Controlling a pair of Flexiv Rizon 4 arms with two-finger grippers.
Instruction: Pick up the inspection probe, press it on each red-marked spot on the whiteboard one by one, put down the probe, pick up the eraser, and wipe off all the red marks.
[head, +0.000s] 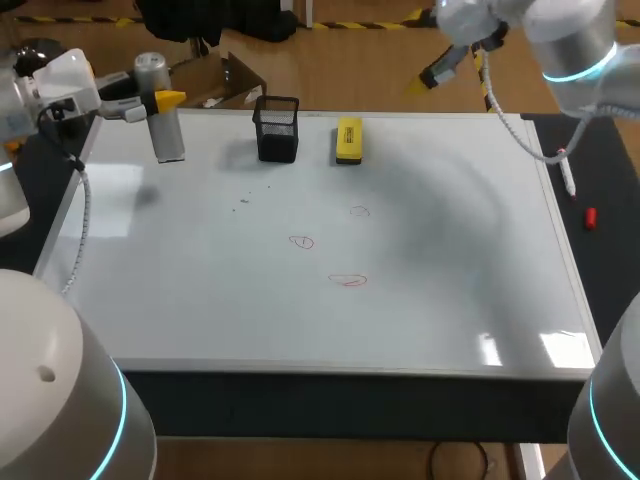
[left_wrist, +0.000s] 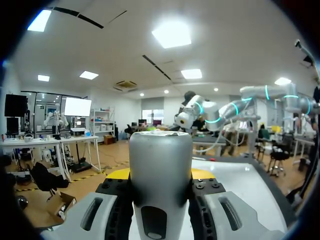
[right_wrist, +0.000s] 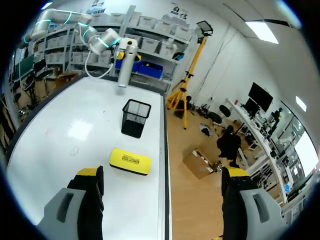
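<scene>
Between the two fingers of the left gripper (left_wrist: 160, 175) the inspection probe (left_wrist: 160, 155) is held tight, with one finger pressed on each side of it. The probe is seen as a fat silver tube with a rounded top and a dark oval dent low on its front. It is held upright over the far left part of the whiteboard (head: 200, 300); whether its end touches the board cannot be told. Near the middle of the board three small red marks (head: 302, 241) are drawn, well apart from the probe. Farther back, a black mesh cup (head: 277, 128) is stood by the far edge, and a yellow eraser (head: 348, 140) with a dark base is laid near it. The right gripper (right_wrist: 162, 172) is held up past the far edge of the board, with its fingers spread wide and nothing between them. The eraser is seen ahead of these fingers, closer to one of them, and is not touched.
</scene>
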